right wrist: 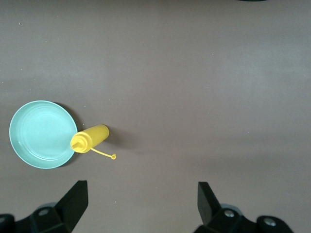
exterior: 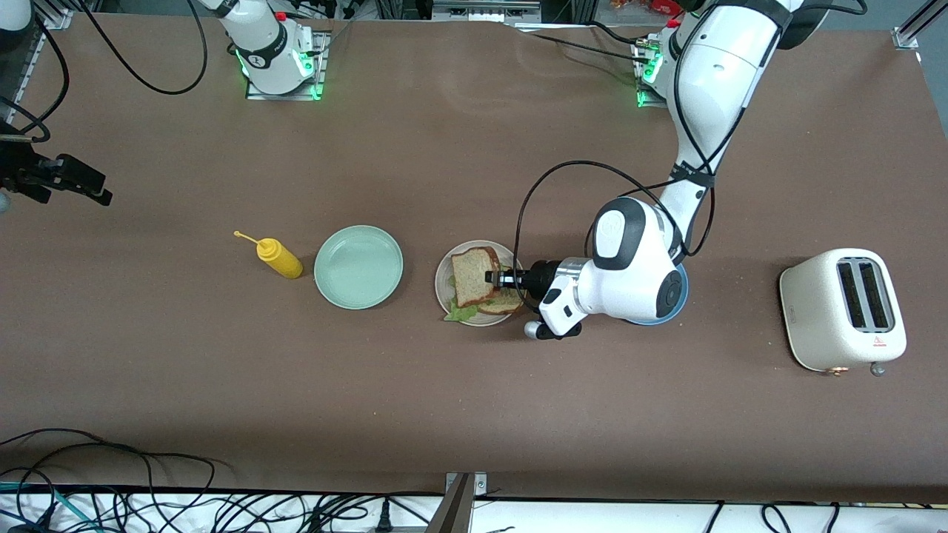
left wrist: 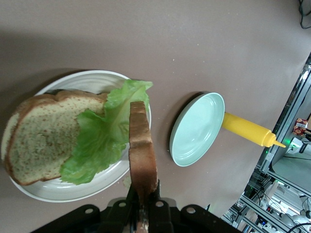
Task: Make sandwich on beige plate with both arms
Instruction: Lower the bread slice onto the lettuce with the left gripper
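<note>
Toaster (exterior: 843,309), biggest thing on the table, sits at the right of the front view, idle. Left arm (exterior: 711,89) reaches down from the upper right to the frame's centre, its gripper (exterior: 495,278) pinching the top bread slice (left wrist: 142,150) by one edge, so the slice hangs low over the beige plate (exterior: 443,280), probably for laying flat. Right gripper (exterior: 70,180) waits at the left edge, jaws spread wide, out of the way. Mint plate (exterior: 358,266), left of centre, is bare. On the beige plate lie the bottom slice (left wrist: 41,133) and lettuce (left wrist: 104,133), the leaf draped across the bread to take the lid. Yellow bottle (exterior: 278,257) lies beside the mint plate, unused.
</note>
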Robot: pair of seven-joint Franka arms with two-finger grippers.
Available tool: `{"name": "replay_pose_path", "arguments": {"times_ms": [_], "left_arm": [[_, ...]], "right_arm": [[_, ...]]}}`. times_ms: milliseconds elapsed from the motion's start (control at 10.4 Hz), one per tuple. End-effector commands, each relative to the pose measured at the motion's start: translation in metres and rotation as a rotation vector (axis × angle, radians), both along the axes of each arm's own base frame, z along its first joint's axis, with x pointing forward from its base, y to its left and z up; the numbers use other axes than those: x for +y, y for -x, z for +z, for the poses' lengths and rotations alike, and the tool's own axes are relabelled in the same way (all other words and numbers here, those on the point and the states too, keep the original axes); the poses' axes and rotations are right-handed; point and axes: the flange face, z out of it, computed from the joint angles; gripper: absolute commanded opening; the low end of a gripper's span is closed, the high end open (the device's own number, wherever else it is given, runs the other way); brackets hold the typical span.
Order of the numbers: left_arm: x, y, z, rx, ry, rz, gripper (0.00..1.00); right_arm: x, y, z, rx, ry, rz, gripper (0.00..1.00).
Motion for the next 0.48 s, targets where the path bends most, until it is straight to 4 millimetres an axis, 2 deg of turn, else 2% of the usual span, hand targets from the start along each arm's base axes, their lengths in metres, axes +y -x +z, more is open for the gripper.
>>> {"name": "replay_pose_path", "arguments": {"times_ms": [0,96,192,289,385], "left_arm": [[0.004,-0.005,-0.009,0.0,0.008,0.013,0.55],[0.007,-0.006,-0.012,0.003,0.004,0.017,0.77],[0.008,-0.007,-0.012,0.004,0.003,0.018,0.8],[0.017,-0.011,-0.012,0.002,0.002,0.029,1.0],[0.02,-0.013,-0.012,-0.006,-0.008,0.024,1.0]], "right_arm": [[0.003,0.006,0.002,0.028,-0.016,-0.014,1.0],[0.002,0.006,0.002,0.03,-0.016,-0.016,1.0],[0.001,0.006,0.001,0.032,-0.016,-0.019,1.0],[0.001,0.006,0.002,0.03,-0.016,-0.017,1.0],[0.001,0.005,0.002,0.03,-0.016,-0.017,1.0]]}}
